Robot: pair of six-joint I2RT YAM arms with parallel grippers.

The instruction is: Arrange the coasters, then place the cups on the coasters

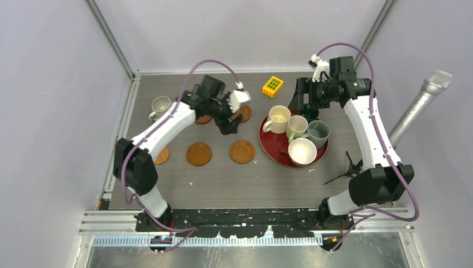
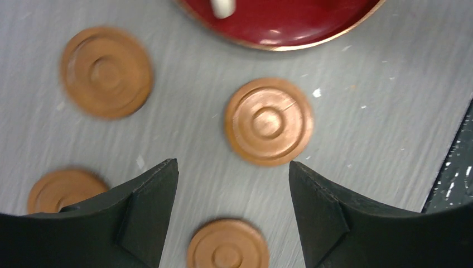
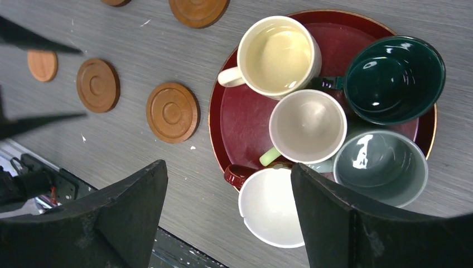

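Several brown coasters lie on the grey table. My left gripper [image 2: 233, 173] is open and empty, hovering over one coaster [image 2: 227, 244], with another coaster [image 2: 269, 121] just ahead of it. From above, the left gripper [image 1: 230, 124] hangs over the back row of coasters [image 1: 244, 113]; three more coasters [image 1: 199, 154] [image 1: 242, 151] lie in front. Cream [image 3: 279, 53], dark teal [image 3: 393, 78], pale green [image 3: 307, 125], grey [image 3: 381, 166] and red-handled [image 3: 270, 206] cups crowd the red tray [image 3: 245, 120]. My right gripper [image 3: 228, 173] stands open above the tray's edge. A ribbed cup [image 1: 160, 106] stands at the back left.
A yellow block [image 1: 273, 86] lies at the back between the arms. A silver microphone [image 1: 418, 106] leans in at the right, with a small black stand [image 1: 346, 167] below it. Grey walls close in the table on three sides.
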